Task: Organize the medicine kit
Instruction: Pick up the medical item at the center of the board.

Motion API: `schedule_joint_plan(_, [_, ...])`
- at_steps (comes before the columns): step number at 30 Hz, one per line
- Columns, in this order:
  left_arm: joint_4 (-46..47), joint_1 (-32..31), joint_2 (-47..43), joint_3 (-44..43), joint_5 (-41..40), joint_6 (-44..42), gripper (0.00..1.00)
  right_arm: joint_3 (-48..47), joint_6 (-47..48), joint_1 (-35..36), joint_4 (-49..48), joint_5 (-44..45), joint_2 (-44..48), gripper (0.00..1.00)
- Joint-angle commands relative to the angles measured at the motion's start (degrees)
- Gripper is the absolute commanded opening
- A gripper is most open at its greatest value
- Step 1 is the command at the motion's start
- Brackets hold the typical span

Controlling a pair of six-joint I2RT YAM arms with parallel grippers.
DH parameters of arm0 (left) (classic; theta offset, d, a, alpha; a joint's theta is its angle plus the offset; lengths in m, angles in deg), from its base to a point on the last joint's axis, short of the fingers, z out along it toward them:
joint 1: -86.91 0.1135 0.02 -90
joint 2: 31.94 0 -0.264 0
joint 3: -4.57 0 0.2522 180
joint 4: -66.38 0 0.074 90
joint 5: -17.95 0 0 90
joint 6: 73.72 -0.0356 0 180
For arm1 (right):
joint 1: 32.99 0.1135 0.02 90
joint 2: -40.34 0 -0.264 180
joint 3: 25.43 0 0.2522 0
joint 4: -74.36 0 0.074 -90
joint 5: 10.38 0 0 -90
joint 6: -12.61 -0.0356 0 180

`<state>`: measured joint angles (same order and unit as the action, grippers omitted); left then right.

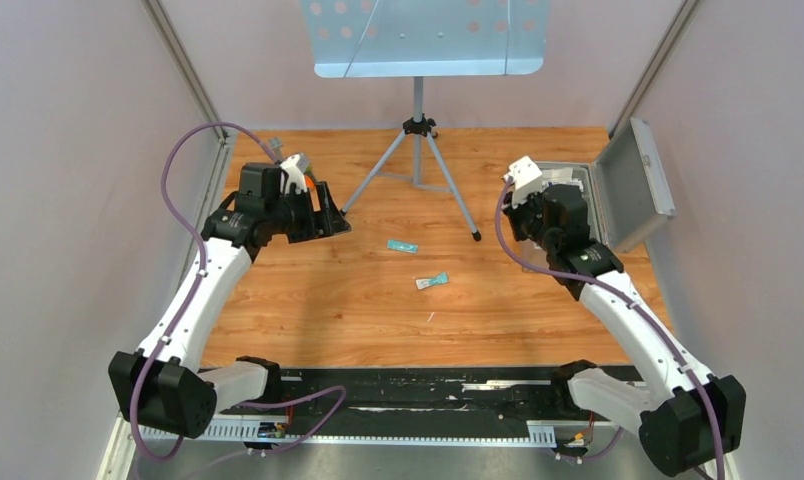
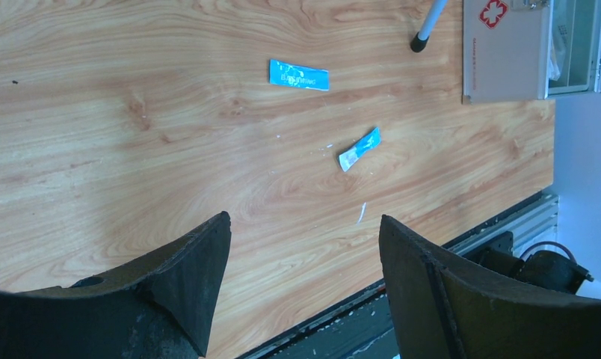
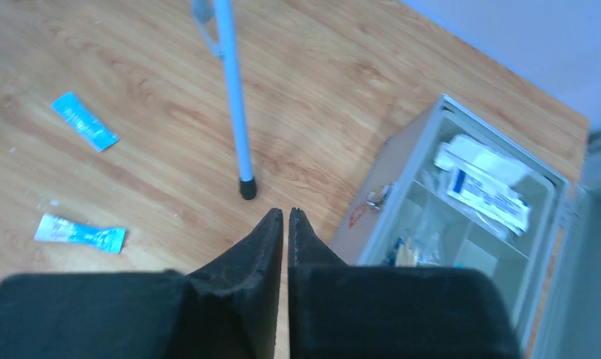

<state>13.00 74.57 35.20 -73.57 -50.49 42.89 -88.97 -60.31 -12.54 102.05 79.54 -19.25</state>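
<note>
The top view alone shows the whole layout: the left gripper (image 1: 330, 212) hangs over the far left of the wooden table (image 1: 308, 310), and the right arm reaches to the far right, where its wrist covers part of the medicine kit (image 1: 633, 185). The left wrist view shows the left gripper (image 2: 303, 224) with its fingers spread wide and nothing between them. It also shows a red cross (image 2: 494, 13) on the kit's silver front wall, which no other view gives. The right wrist view shows the right gripper (image 3: 285, 213) with its fingers pressed together and holding nothing. Only this view looks into the medicine kit (image 3: 477, 217), where divided compartments hold white packets with blue print. The kit lies at the far right edge of the table, open side up, with its lid raised on the right side and leaning outward. Its long axis runs roughly near to far, and the front wall with the cross faces left toward the table's middle. Two things lie on the wood mid-table: a flat blue packet (image 1: 402, 246) and, nearer, a white-and-blue sachet (image 1: 432, 282). A tripod stand (image 1: 418, 150) rises at the far middle. Its right leg slants down between the packets and the kit, and the foot (image 3: 247, 187) rests just left of the case.
</note>
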Motion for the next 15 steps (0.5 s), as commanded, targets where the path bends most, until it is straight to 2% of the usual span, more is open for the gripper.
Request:
schedule_joint_plan(1, [2.44, 0.39, 0.49, -0.41, 1.07, -0.12, 0.8, -1.52, 1.48, 2.21, 5.39, -14.81, -2.96, 0.18])
schedule_joint_plan(3, [2.39, 0.39, 0.72, -0.52, 1.03, -0.07, 0.8, -0.17, 3.58, 7.04, 5.11, -14.95, -5.28, 0.34])
schedule_joint_plan(5, [2.22, 0.45, 0.73, -0.62, 1.02, -0.04, 0.8, 0.53, 6.84, 12.51, 5.15, -12.05, -9.63, 0.41])
schedule_joint_plan(9, [2.12, 0.45, 0.51, -0.38, 0.77, -0.06, 0.8, -1.06, 10.89, 18.36, 5.63, -9.87, -18.86, 0.44])
schedule_joint_plan(15, [1.82, 0.47, 0.03, -0.11, 0.77, 0.1, 0.8, -6.66, 12.89, 19.03, 5.58, -9.9, -32.54, 0.46])
